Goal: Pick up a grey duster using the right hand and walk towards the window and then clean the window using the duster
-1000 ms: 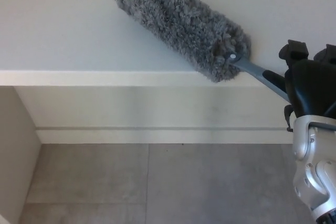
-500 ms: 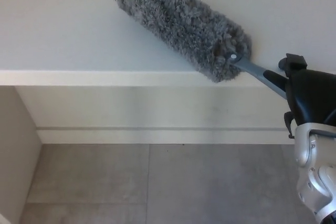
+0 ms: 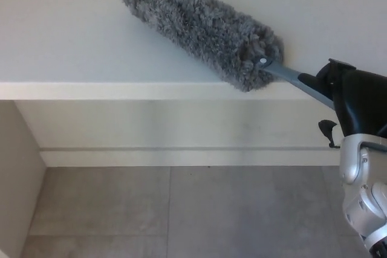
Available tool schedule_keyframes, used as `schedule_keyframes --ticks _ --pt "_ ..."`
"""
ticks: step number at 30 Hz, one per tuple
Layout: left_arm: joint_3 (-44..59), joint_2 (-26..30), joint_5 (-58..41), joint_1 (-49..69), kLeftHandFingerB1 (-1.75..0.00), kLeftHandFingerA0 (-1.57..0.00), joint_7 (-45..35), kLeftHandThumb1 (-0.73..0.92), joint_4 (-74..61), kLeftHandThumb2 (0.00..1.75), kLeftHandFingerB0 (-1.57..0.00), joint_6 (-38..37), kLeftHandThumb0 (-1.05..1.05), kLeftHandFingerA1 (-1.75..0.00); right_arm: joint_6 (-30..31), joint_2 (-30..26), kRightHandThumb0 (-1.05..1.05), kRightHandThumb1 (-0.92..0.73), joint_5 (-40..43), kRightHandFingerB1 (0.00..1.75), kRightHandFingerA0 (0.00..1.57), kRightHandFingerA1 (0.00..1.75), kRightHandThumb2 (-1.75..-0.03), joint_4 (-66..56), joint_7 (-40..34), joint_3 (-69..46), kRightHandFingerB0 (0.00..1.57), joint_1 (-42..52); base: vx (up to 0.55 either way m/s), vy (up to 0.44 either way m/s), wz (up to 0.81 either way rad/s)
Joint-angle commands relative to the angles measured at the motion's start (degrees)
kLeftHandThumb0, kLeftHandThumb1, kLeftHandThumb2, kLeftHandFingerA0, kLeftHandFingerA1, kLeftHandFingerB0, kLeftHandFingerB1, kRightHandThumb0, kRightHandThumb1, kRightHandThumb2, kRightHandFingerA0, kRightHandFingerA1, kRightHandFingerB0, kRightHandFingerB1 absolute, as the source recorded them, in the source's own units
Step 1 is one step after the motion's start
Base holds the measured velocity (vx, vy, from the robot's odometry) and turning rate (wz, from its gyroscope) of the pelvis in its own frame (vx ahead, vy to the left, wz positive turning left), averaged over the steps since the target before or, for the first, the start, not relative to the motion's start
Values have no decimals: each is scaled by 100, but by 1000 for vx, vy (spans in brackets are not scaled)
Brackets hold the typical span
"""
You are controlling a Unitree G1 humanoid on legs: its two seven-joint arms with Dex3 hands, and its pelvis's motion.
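Duster [image 3: 199,31]: you had the grey fluffy head slanting from upper left down to lower right, lying across the pale table top, its lower end just above the white edge [image 3: 121,90].
Handle [image 3: 284,74]: a grey-blue stem ran from the head's lower end into your right hand.
Right hand [image 3: 354,104]: at the right edge, you kept its black fingers closed around the handle, though the grip itself was partly hidden by the hand's back.
Left hand: you could not see it.
Floor [image 3: 181,209]: grey tiles lay below the table top.
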Motion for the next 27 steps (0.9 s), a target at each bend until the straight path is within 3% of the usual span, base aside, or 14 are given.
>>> schedule_keyframes --ticks 1,4,5,6,9,10,13,14,18,19,23,24,27 --pt "-69 44 70 185 -91 -93 -79 54 116 111 -82 -586 10 -111 405 -12 -30 -12 116 86 156 121 -103 131 523 174 126 27 0 0 0" --pt "-88 55 54 190 -91 -93 -81 54 130 111 -82 -609 10 -111 451 -30 -30 -12 145 86 156 121 -103 104 526 213 126 27 0 0 0" --pt "-125 78 97 205 -89 -88 -80 52 172 113 -80 -624 12 -107 643 -41 -41 -24 -27 82 148 110 -98 189 795 393 119 -100 0 0 0" --pt "-179 111 165 227 -89 -88 -79 52 234 113 -80 -646 12 -107 929 -57 -41 -24 -286 82 148 110 -98 318 1198 663 119 -291 0 0 0" --pt "-196 121 151 222 -89 -88 -74 52 257 113 -80 -665 12 -107 1007 -90 -41 -24 -230 82 148 110 -98 309 1210 743 119 -315 0 0 0" --pt "-207 128 167 148 -89 -88 -33 51 359 114 -82 -686 11 -105 945 -35 -51 -23 -265 104 152 122 -96 475 1136 867 131 -392 0 0 0" --pt "-222 142 164 103 -89 -88 -12 51 442 114 -82 -722 11 -105 981 -34 -51 -23 -224 104 152 122 -96 564 1095 991 131 -458 0 0 0" --pt "-298 134 275 176 -91 -85 75 56 335 113 -81 -739 10 -109 1036 99 -51 -16 -119 107 156 120 -110 869 1153 1032 136 -544 0 0 0" --pt "-322 136 286 187 -91 -85 98 56 320 113 -81 -740 10 -109 1082 111 -51 -16 -55 107 156 120 -110 962 1128 1082 136 -598 0 0 0" --pt "-321 144 275 180 -90 -79 66 56 413 103 -79 -742 5 -112 1175 153 -48 -19 10 109 154 123 -109 1183 1234 1086 134 -645 0 0 0" --pt "-318 150 271 170 -90 -79 53 56 471 103 -79 -755 5 -112 1231 179 -48 -19 66 109 154 123 -109 1334 1252 1104 134 -700 0 0 0" --pt "-424 273 433 147 -88 -75 28 58 698 99 -76 -842 4 -108 1568 365 -46 -29 153 103 147 121 -103 1618 1503 1068 121 -793 0 0 0" --pt "-453 301 436 129 -88 -75 31 58 768 99 -76 -880 4 -108 1620 402 -46 -29 173 103 147 121 -103 1699 1513 1063 121 -831 0 0 0"
